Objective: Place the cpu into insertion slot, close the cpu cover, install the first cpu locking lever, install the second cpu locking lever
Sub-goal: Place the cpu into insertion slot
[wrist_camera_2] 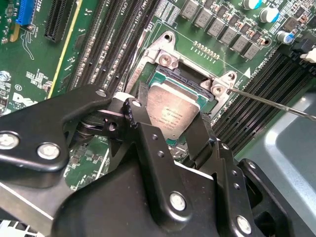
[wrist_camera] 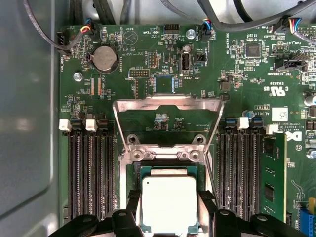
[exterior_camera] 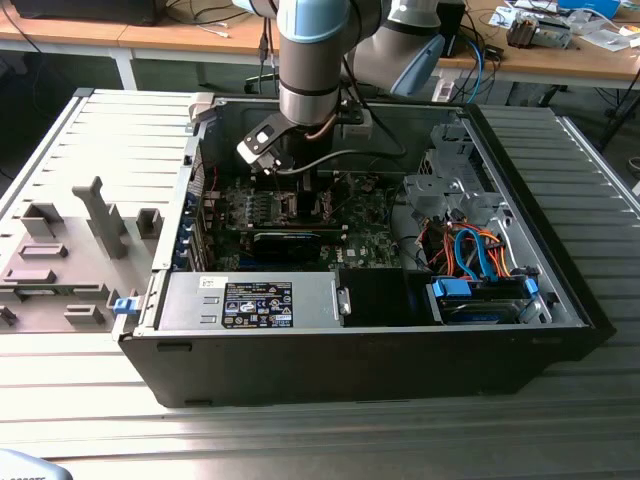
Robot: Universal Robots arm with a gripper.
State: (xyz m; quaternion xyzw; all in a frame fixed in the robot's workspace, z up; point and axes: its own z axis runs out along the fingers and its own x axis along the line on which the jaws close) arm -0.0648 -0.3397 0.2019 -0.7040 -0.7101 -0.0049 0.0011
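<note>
Black fingers (wrist_camera_2: 143, 133) of the gripper (wrist_camera_2: 170, 118) were clamped, as far as I could judge from both wrist views, against two opposite edges of the cpu (wrist_camera: 169, 202), one on each side with the silvery lid bare between them. That chip lay square within the insertion slot (wrist_camera: 165, 155), its green border inside the shiny rim, though I could not tell from my screens whether it sat fully down or hung just above the contacts. I reckoned it a light, stiff little plate with a smooth metal top that would slide under any pad pressed flat on it. Its underside and the socket beneath looked the delicate parts, so the thin edges seemed the only sensible place to take it, held level and with modest force. Beyond the socket the cpu cover (wrist_camera: 168, 102) stood swung open over the green motherboard (wrist_camera: 148, 59), well clear of the chip. A thin steel rod (wrist_camera_2: 271, 102), which I took for one of the locking levers, angled away, apparently unlatched. Dark memory slots (wrist_camera: 91, 173) flanked the socket on both sides. In the exterior view the arm (exterior_camera: 310, 60) reached straight down into the open computer case (exterior_camera: 350, 370).
</note>
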